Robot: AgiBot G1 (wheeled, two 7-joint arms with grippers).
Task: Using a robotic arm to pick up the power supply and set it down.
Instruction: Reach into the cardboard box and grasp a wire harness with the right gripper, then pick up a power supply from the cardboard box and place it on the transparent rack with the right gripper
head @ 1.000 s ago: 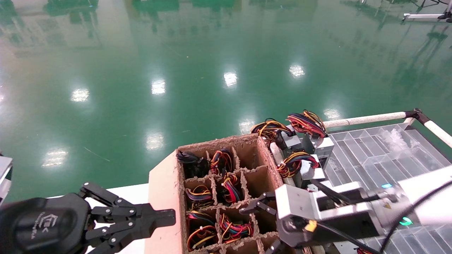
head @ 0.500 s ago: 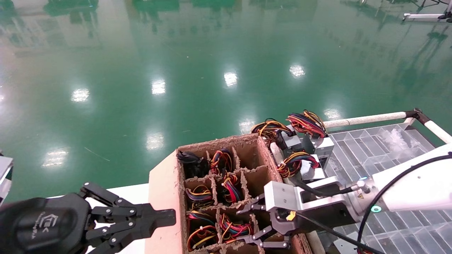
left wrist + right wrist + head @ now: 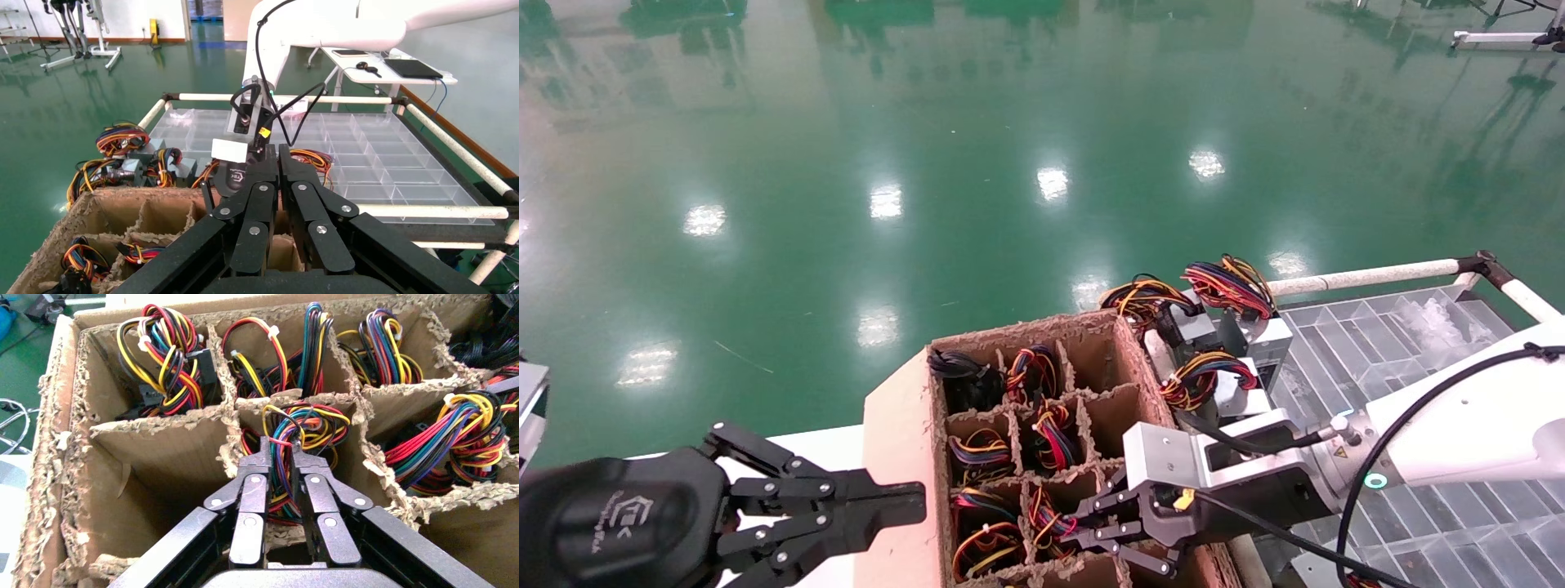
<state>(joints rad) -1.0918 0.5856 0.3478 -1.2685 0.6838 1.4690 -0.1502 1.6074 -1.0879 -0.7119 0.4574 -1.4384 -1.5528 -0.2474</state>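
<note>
right wrist view | step: grasp | right gripper pinched on the wire bundle of a power supply in the cardboard box | next: lift straight up, clear of dividers | left gripper parked, fingers together

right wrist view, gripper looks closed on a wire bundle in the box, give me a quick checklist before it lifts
1. Right gripper shut on the wire bundle: ok.
2. Grip on the power supply's metal body: not ok, only wires are pinched; the body is hidden in the cell.
3. Neighbouring bundle free of the fingers: ok.
4. Torn cardboard dividers clear of the lift path: cannot tell.
5. Left gripper parked outside the cardboard box: ok.
</note>
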